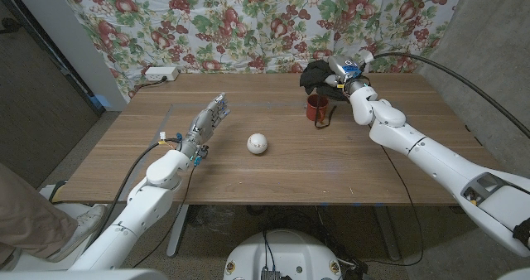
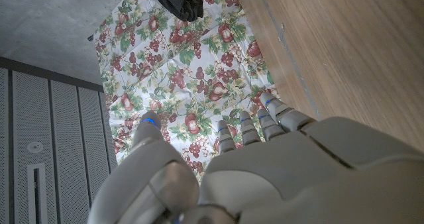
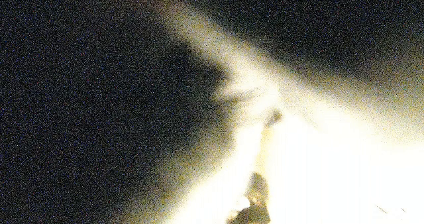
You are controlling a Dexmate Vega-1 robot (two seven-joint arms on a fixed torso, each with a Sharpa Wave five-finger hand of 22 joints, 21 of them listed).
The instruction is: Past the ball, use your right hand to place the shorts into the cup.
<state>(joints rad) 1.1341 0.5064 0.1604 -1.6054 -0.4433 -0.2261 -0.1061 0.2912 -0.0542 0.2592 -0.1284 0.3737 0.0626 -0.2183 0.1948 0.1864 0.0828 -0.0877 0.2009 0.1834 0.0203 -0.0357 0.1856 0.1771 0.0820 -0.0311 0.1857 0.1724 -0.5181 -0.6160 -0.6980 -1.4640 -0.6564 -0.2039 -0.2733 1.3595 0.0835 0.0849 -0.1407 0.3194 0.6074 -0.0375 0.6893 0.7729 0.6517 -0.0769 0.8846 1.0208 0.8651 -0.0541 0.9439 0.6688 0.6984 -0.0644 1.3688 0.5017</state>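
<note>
We held the shorts (image 1: pixel 317 74) in our right hand (image 1: pixel 344 73) just above and behind the cup (image 1: pixel 317 108), past the ball (image 1: pixel 257 143), our left hand (image 1: pixel 207 124) spread empty, and judged lowering them in came next.

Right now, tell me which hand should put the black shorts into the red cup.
The right hand: it holds the black fabric shorts just above the red cup. The left hand stands far off, beyond the white ball, holding nothing.

Makeshift lab: concrete walls (image 1: pixel 489 31), floral backdrop cloth (image 1: pixel 248 23).
</note>
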